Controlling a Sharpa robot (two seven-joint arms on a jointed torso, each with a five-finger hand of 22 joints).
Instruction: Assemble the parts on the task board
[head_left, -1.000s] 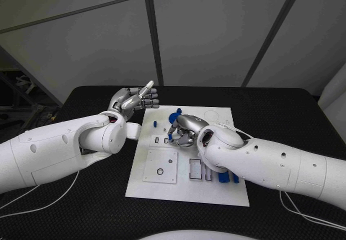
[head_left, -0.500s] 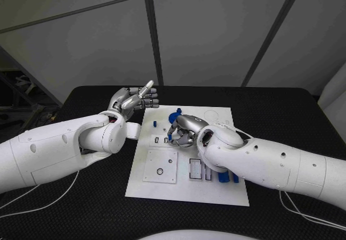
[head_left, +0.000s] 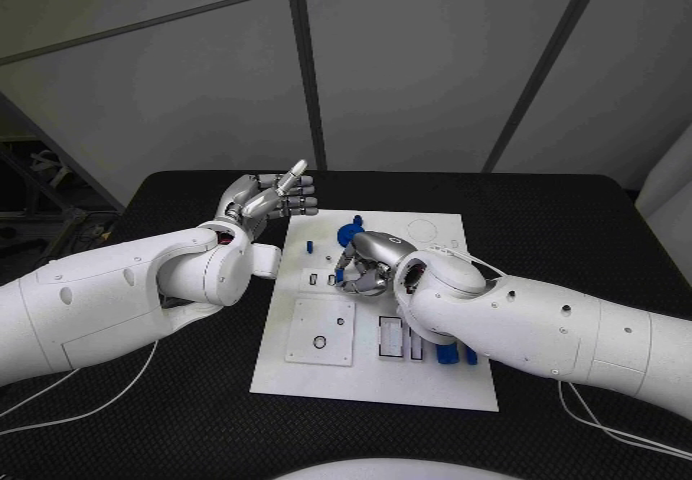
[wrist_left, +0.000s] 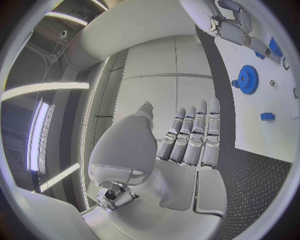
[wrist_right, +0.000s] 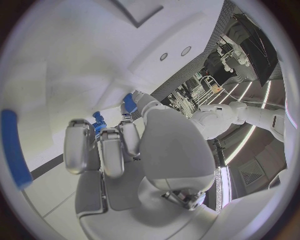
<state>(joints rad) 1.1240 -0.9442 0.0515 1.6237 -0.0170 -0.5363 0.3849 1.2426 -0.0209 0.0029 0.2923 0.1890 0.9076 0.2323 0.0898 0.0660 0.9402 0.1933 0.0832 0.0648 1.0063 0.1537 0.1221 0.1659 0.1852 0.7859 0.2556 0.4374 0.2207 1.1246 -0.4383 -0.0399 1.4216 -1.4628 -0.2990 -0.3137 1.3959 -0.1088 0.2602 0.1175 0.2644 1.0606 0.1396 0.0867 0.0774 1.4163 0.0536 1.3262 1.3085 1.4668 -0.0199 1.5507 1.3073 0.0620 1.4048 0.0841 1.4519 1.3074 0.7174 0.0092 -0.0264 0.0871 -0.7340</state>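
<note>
The white task board (head_left: 433, 385) lies in the middle of the black table. My right hand (head_left: 369, 266) is down on the board's middle, fingers curled in, pinching a small blue part (wrist_right: 129, 103) between thumb and fingertips. That hand (wrist_left: 240, 27) is also seen from the left wrist. A blue gear (head_left: 351, 235) (wrist_left: 248, 79) stands on the board just beyond it, and a small blue block (wrist_left: 267, 116) lies near the board's far edge. My left hand (head_left: 268, 200) hangs above the table off the board's far left corner, fingers straight side by side, thumb up, holding nothing.
A grey plate with a ring (head_left: 322, 330) sits in the board's near left part, with narrow slots (head_left: 392, 338) beside it. Loose blue parts (head_left: 459, 353) lie by my right forearm, and a blue rod (wrist_right: 14, 147) shows in the right wrist view.
</note>
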